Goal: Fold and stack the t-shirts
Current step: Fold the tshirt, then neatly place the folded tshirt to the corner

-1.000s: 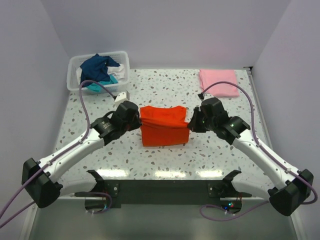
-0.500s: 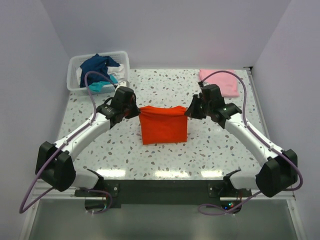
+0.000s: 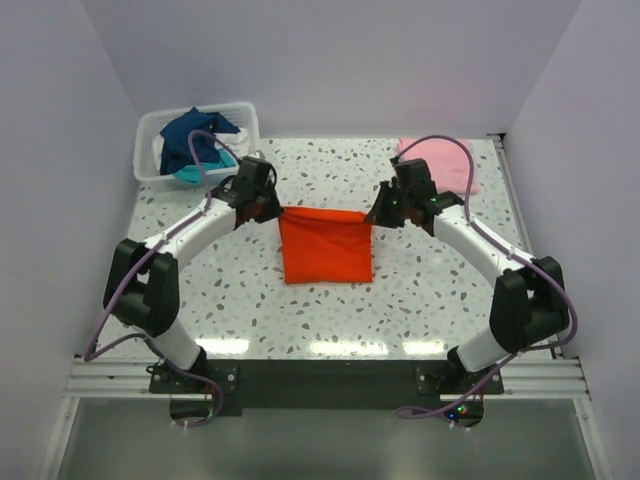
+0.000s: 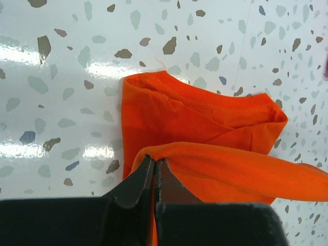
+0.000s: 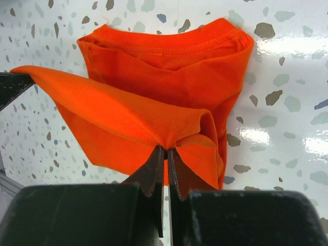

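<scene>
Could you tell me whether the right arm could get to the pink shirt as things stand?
Probably not yet: the pink shirt lies close behind the right gripper with nothing between, but that gripper is shut on the orange shirt at its corner.

Quick count: one table (image 3: 240, 300) with two t-shirts out on it, one orange-red t-shirt (image 3: 325, 250) dead centre and one pink t-shirt (image 3: 452, 172) at 1 o'clock. One plastic basket (image 3: 146, 150) at 10 o'clock, with one navy piece (image 3: 185, 135) and one teal piece (image 3: 190, 176) showing. Can't count that heap exactly. Two grippers: left gripper (image 3: 272, 210), right gripper (image 3: 376, 216).
</scene>
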### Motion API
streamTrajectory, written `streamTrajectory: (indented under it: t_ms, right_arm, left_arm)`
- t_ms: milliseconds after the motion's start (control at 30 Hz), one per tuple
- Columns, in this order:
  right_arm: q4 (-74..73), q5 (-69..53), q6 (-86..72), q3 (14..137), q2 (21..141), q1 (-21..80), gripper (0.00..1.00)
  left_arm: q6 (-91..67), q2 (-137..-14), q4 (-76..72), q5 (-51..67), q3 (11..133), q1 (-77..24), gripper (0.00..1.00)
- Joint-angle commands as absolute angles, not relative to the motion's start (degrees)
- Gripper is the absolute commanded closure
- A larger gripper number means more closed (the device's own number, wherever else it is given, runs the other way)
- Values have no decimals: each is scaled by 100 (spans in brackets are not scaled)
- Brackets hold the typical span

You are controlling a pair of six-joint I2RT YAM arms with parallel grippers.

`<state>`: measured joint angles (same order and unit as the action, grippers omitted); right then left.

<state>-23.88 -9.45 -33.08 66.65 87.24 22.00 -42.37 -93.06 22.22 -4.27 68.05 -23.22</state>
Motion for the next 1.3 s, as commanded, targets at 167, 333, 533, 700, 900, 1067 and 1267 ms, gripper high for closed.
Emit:
streamTrajectory:
  t_ms: [167,333,533,700,900,1067,1267]
  right_arm:
    - [-1899,-853,-3462,6943,9254,1969,100]
    - [-1784,-765,-3542,7022,9623,1820,100]
    - [-1792,-773,-3586,7408,10352,1679,99]
    - [-2179,-1036,-3305,8120,10679,1635,1]
    - [-1794,-1440,-3296,7700,9959,1652,1]
    - [-1292,-2099,-3489,7050,9431,1836,1]
    - [-1178,-2180,-3595,7162,9868,1951,1]
  left_arm:
    - [-3823,-10230,1934,-202,7715,-2118,100]
    - [-3665,-10896,2030,-97,8191,-2109,100]
    - [-3648,-11486,2224,-88,8762,-2074,66]
    - [-3499,-11417,2303,-149,9140,-2057,4]
    - [-3515,-10741,1962,165,8808,-2066,0]
    - [-3612,-10441,1486,816,8201,-2118,0]
    - [-3718,-10968,1143,1476,8314,-2197,0]
